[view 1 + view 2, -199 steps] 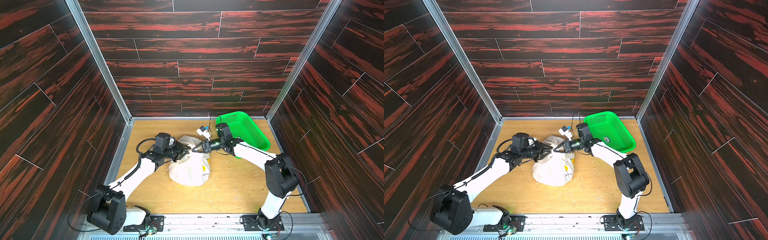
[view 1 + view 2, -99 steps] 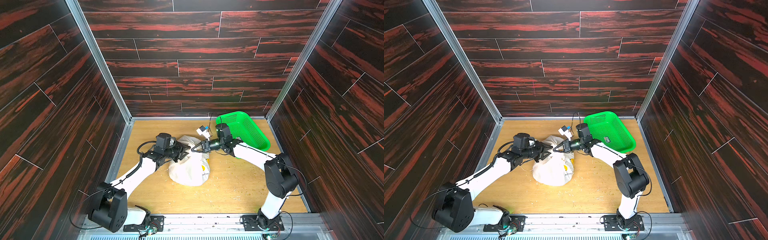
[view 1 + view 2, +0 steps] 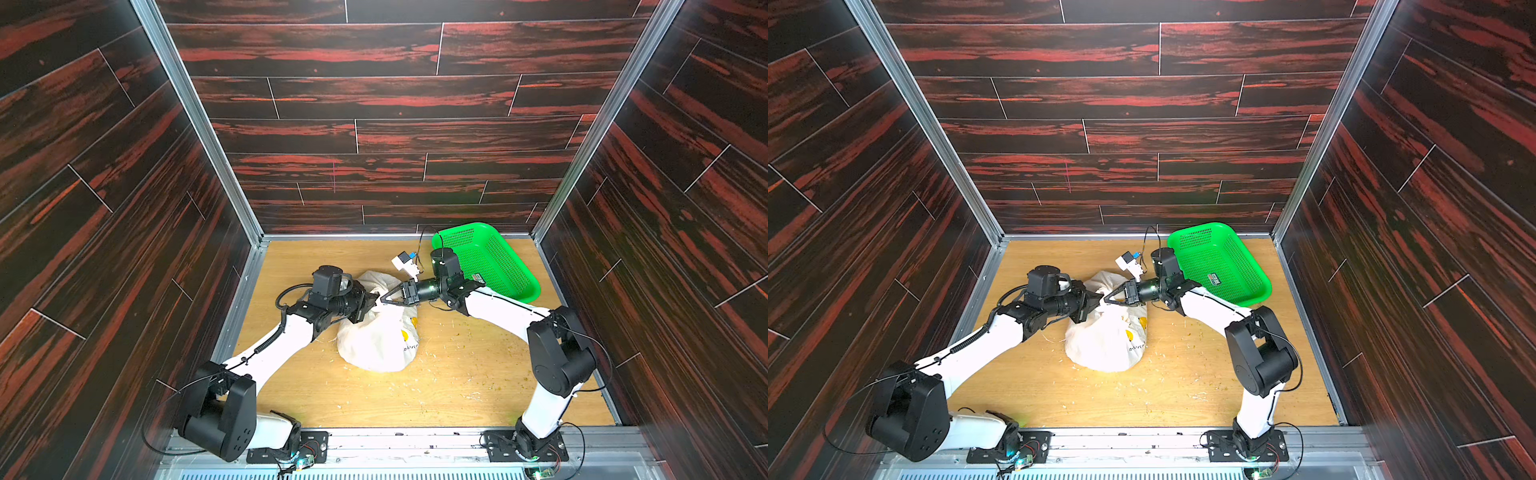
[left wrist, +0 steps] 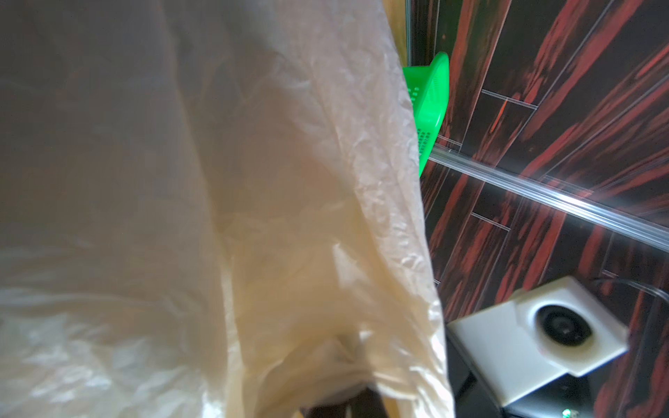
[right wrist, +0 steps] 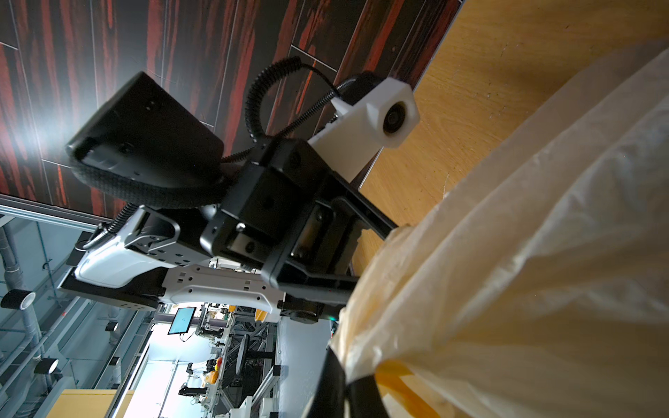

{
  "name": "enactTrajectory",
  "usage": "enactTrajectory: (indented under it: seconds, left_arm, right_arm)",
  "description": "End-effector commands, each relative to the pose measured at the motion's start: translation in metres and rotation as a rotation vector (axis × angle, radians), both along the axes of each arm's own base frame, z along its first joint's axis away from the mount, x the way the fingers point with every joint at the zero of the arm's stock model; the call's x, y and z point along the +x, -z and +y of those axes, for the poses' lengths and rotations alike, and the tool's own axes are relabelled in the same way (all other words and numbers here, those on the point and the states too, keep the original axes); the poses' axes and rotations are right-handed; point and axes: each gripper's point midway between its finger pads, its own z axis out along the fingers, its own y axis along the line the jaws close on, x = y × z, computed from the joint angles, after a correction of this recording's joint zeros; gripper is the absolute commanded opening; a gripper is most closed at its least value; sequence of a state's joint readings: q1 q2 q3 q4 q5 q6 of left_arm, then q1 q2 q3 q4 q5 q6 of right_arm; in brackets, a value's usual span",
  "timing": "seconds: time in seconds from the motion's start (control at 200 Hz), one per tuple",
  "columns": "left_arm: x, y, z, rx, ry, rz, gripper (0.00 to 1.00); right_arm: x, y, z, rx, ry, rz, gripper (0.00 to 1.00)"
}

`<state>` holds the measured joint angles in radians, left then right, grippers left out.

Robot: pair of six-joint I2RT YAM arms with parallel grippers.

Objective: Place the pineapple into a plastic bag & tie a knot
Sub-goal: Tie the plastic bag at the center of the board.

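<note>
- Closed booth: dark red-streaked plank walls on three sides, with a pale wooden tabletop [image 3: 457, 386] as its floor. Both arm bases sit at the near edge.
- Small pale scraps [image 3: 459, 360] are scattered over the wood, mostly right of the middle.
- The green mesh basket [image 3: 492, 266] sits in the far right corner, well apart from the bag.
- The plastic bag [image 3: 374, 336] lies about mid-table, a little toward the left edge. It is white, crinkled and bulging, and what fills it does not show through.
- Yellow prints [image 3: 405, 334] and small dark lettering show on the bag's right flank. Both top views show the same [image 3: 1104, 338].
- The bag's top is drawn up toward the far edge into a bunched neck, where the two tools meet.
- The left gripper [image 3: 372, 300] reaches in from the left, jaws together on the gathered plastic of the neck. In the left wrist view the film [image 4: 289, 217] fills most of the frame and narrows down into the dark fingertips.
- The right gripper [image 3: 384, 297] comes in from the basket side, almost tip to tip with the left, jaws pressed together on the same neck. The right wrist view shows a black finger [image 5: 335, 376] pinching plastic with a yellow patch.
- In the top views the neck is too small to tell how the handle straps lie.
- In the right wrist view, the left gripper's [image 5: 365, 253] tips are hidden behind the folds.
</note>
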<state>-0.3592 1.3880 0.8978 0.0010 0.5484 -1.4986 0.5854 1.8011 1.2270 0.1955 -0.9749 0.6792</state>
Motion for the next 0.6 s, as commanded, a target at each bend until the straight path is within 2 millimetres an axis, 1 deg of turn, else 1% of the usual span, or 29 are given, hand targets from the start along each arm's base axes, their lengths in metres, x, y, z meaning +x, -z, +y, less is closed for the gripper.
enactTrajectory:
  seconds: [0.0, 0.065, 0.105, 0.15, 0.175, 0.341, 0.391, 0.451, 0.506, 0.571, 0.596]
  left_arm:
    - [-0.001, 0.003, 0.001, 0.01, 0.005, -0.003, 0.0]
    - [-0.002, 0.004, 0.001, 0.012, 0.009, -0.003, 0.0]
    - [-0.002, 0.006, 0.001, 0.017, 0.01, -0.001, 0.0]
    - [-0.002, 0.008, 0.002, 0.023, 0.012, 0.002, 0.0]
    - [-0.002, 0.009, 0.002, 0.024, 0.015, 0.002, 0.0]
    - [-0.002, 0.014, 0.003, 0.038, 0.025, 0.007, 0.0]
    - [-0.002, 0.015, 0.004, 0.041, 0.025, 0.01, 0.0]
    - [-0.001, 0.016, 0.005, 0.042, 0.023, 0.009, 0.0]
    - [0.0, 0.015, 0.006, 0.045, 0.024, 0.005, 0.0]
    - [-0.001, 0.016, 0.007, 0.049, 0.024, 0.007, 0.0]
    - [-0.001, 0.016, 0.007, 0.049, 0.024, 0.008, 0.0]
  right_arm:
    - [-0.001, 0.005, 0.001, -0.041, 0.009, -0.009, 0.0]
    - [0.001, 0.006, -0.001, -0.072, 0.03, -0.016, 0.0]
    - [0.002, 0.005, -0.002, -0.091, 0.041, -0.023, 0.05]
    - [0.005, 0.001, -0.004, -0.112, 0.058, -0.036, 0.19]
    - [0.005, -0.001, -0.005, -0.123, 0.066, -0.045, 0.25]
    - [0.009, -0.027, -0.019, -0.172, 0.14, -0.133, 0.53]
    - [0.011, -0.036, -0.024, -0.184, 0.168, -0.161, 0.6]
    - [0.012, -0.044, -0.032, -0.208, 0.205, -0.198, 0.64]
    - [0.014, -0.051, -0.043, -0.232, 0.26, -0.237, 0.65]
    - [0.015, -0.053, -0.059, -0.268, 0.33, -0.286, 0.66]
    - [0.015, -0.051, -0.066, -0.289, 0.359, -0.306, 0.66]
